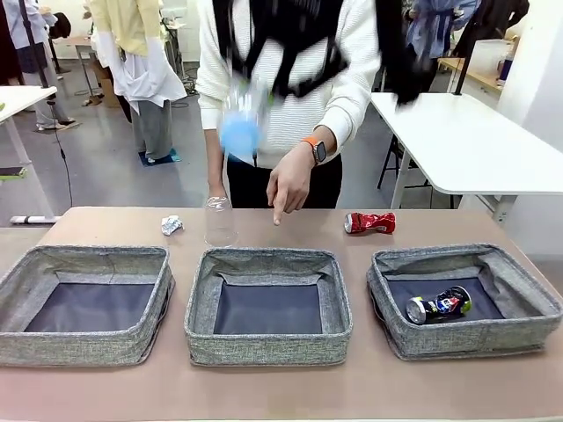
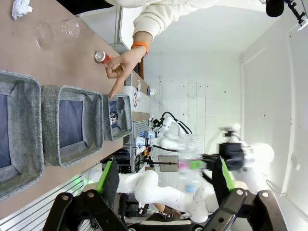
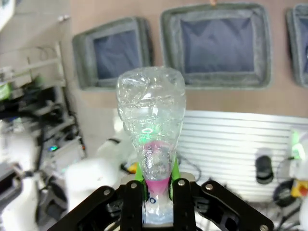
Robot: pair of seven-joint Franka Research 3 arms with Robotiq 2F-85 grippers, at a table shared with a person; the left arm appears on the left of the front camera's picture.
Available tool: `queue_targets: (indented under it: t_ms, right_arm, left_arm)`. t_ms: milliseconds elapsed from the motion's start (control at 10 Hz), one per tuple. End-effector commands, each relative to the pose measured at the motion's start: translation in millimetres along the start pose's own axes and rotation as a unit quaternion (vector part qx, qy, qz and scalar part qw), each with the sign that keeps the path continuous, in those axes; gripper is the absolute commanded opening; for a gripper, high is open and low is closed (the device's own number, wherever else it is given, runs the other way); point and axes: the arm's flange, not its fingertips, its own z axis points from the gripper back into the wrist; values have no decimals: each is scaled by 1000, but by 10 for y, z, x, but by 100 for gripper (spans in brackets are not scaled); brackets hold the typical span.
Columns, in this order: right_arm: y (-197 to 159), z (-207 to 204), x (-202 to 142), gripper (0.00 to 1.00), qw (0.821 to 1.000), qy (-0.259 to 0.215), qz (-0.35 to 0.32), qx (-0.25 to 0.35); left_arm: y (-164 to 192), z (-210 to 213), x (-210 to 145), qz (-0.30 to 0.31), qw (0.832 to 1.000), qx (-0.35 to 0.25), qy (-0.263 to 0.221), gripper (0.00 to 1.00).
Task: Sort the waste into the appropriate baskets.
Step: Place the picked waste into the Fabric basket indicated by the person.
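Right fingers (image 3: 133, 199) pinch bottle (image 3: 151, 110) body.

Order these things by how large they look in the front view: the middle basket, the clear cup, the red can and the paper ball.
1. middle basket, by far the largest
2. clear cup and crushed red can: about alike, one upright and one lying, so not ranked
3. paper ball, the smallest

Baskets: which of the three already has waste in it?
The basket at the robot's right: a crushed black can lies in it. The middle basket and left basket show bare dark lining.
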Motion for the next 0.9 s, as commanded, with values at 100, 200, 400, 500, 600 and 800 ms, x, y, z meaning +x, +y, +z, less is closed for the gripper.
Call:
queue_targets:
  t_ms: [100,200,400,500,600,800]
  right_arm:
    - [-528,-1372,117,21,997,20,41,-64]
    - [-574,-1540,106,21,994,18,55,-97]
    - [-565,-1529,204,21,994,-25,42,-94]
    - [-564,-1523,276,21,995,-39,34,-87]
    - [-564,-1529,357,21,996,-27,26,-81]
    - [-635,-1520,295,21,995,-18,41,-88]
  left_arm:
    - [-19,-10,-19,-4,1000,-9,1,100]
    - [-19,-10,-19,-4,1000,-9,1,100]
    - [-19,-10,-19,-4,1000,-9,1,100]
    - [-19,-10,-19,-4,1000,-9,1,100]
    - [-19,-10,-19,-4,1000,-9,1,100]
    - [-19,-10,-19,-4,1000,-9,1,100]
